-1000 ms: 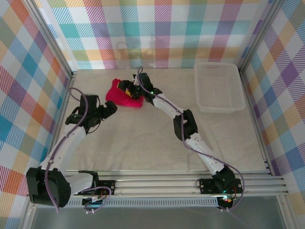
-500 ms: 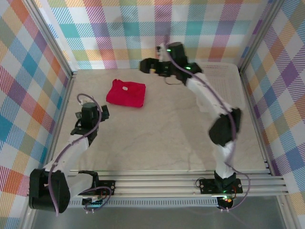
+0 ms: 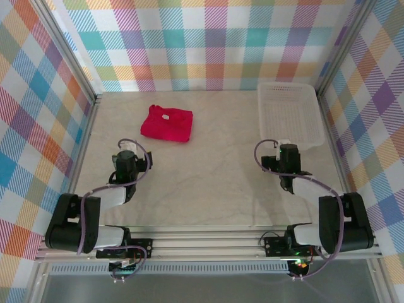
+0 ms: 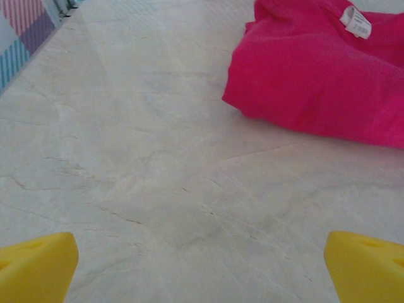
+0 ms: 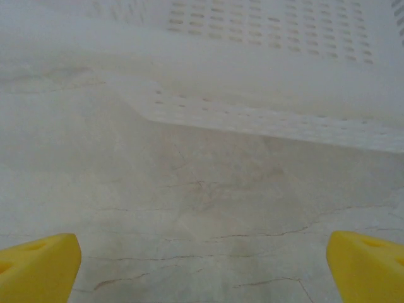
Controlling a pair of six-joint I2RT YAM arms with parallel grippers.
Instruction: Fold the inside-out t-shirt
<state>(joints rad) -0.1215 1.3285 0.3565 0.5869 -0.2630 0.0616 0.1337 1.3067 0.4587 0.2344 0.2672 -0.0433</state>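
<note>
Lying folded near the far edge of the counter (image 3: 208, 177), toward its left corner, the red t-shirt (image 3: 166, 124) showed its white tag (image 3: 165, 116). The left gripper (image 3: 129, 158) and right gripper (image 3: 284, 153) gaped wide, holding nothing.

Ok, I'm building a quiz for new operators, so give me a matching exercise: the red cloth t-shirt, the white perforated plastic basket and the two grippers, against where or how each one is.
Things:
1. crimson cloth t-shirt
2. white perforated plastic basket
3. left gripper
4. right gripper

Place or state:
A. far right of the table
B. compact bundle, far side, left of centre
C. open, facing the basket
D. open, facing the t-shirt

Pairs: 1-B; 2-A; 3-D; 4-C
</note>
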